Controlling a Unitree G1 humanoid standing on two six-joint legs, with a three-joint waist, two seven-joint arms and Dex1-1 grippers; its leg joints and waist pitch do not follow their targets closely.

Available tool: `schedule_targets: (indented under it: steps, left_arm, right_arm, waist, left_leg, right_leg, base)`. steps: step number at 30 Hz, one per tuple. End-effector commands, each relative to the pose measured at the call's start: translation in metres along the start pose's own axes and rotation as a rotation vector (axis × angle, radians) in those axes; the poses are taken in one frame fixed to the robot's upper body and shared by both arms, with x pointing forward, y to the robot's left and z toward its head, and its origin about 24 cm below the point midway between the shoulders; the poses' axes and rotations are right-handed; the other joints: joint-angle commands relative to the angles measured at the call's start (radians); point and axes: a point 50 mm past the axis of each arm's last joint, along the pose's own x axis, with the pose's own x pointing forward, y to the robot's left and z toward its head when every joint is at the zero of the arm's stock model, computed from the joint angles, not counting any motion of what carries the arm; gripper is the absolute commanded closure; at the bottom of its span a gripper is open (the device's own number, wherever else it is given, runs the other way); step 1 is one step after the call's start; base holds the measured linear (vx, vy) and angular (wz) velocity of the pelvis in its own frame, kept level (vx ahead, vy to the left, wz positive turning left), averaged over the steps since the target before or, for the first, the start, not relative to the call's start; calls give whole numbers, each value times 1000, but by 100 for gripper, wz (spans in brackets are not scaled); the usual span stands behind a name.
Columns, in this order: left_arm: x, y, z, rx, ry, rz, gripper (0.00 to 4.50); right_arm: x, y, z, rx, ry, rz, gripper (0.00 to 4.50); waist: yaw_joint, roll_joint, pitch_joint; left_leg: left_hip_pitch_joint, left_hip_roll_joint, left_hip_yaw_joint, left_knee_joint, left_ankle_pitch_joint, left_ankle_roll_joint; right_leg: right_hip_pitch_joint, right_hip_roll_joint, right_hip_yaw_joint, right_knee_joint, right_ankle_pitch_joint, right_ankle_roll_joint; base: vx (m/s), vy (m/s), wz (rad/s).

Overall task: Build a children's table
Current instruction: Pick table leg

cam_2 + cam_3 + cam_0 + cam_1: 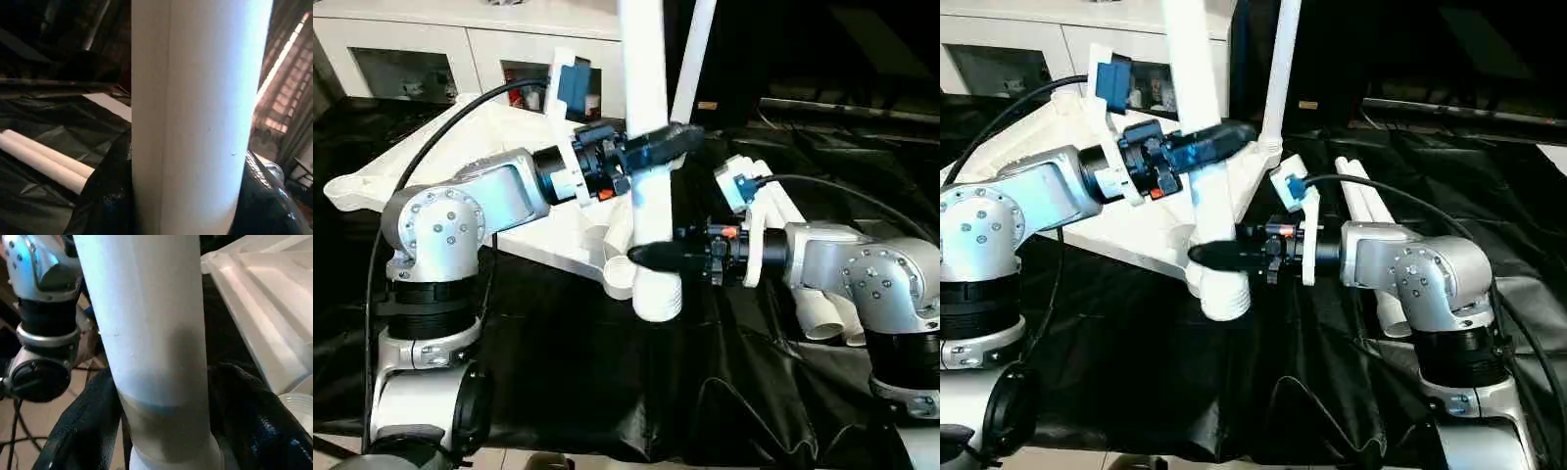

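Note:
The table top (pixel 514 132) lies underside up on the black cloth, its near corner socket (pixel 619 275) facing me. A white leg (pixel 646 78) stands upright in front of that socket, with its threaded lower end (pixel 657 299) just beside it. My left gripper (pixel 656 147) is shut on the leg high up, its fingers (pixel 105 196) on either side of the tube. Lower down, my right gripper (pixel 653 257) is shut on the same leg (pixel 146 333). Another leg (pixel 695 59) rises from the far corner of the top.
Spare white legs (pixel 781 204) lie on the black cloth (pixel 578 382) to the right, behind and under my right arm. A white glass-door cabinet (pixel 431 54) stands at the back left. Cables run from both wrists.

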Motion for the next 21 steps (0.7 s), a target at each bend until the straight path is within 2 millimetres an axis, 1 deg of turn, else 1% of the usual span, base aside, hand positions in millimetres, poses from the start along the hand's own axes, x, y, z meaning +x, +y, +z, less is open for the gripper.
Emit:
schedule_targets:
  steps: [1, 7, 12, 14, 16, 17, 19, 21]
  left_arm:
    - [8, -10, 7, 33, 5, -74, 266]
    - [10, -8, 6, 23, 13, -94, 266]
    - [11, -10, 4, 25, 21, -111, 266]
    - [10, -11, 4, 26, 23, -113, 266]
    - [10, -10, 5, 26, 23, -112, 266]
    - [10, -10, 5, 25, 23, -112, 266]
    - [10, -10, 5, 27, 22, -111, 266]
    - [10, -10, 5, 27, 21, -110, 266]
  right_arm:
    - [-1, 0, 5, -21, 11, -3, 154]
    - [0, 3, 2, -22, 28, 34, 154]
    - [1, 2, 0, -24, 32, 39, 154]
    - [1, 2, 0, -25, 30, 40, 154]
    - [1, 2, 0, -24, 30, 40, 154]
    - [1, 2, 0, -24, 30, 40, 170]
    - [1, 2, -1, -23, 30, 39, 187]
    - [1, 2, -1, -23, 30, 38, 200]
  waist:
    - [2, -9, -81]
    - [4, -10, -82]
    - [4, -8, -83]
    - [4, -5, -84]
    - [4, -7, -84]
    - [4, -6, -83]
    - [4, -4, -84]
    - [4, -6, -84]
  left_leg:
    - [7, 16, -2, -59, -134, -25]
    - [7, 16, -1, -57, -130, -24]
    - [7, 17, -2, -57, -126, -24]
    - [7, 17, -3, -57, -130, -26]
    - [7, 17, -2, -57, -130, -25]
    - [8, 17, -2, -57, -132, -25]
    - [8, 18, -3, -57, -133, -27]
    - [8, 17, -3, -57, -138, -26]
  right_leg:
    - [59, -76, 53, -78, -308, -56]
    - [59, -76, 52, -80, -317, -50]
    - [60, -76, 53, -77, -295, -64]
    - [60, -76, 52, -75, -286, -71]
    - [61, -76, 53, -75, -281, -74]
    - [60, -76, 53, -75, -283, -75]
    - [61, -76, 53, -75, -281, -77]
    - [61, -76, 52, -76, -284, -77]
  base:
    - [0, 0, 0]
    - [0, 0, 0]
    - [0, 0, 0]
    - [0, 0, 0]
    - [0, 0, 0]
    - [0, 0, 0]
    - [0, 0, 0]
    - [0, 0, 0]
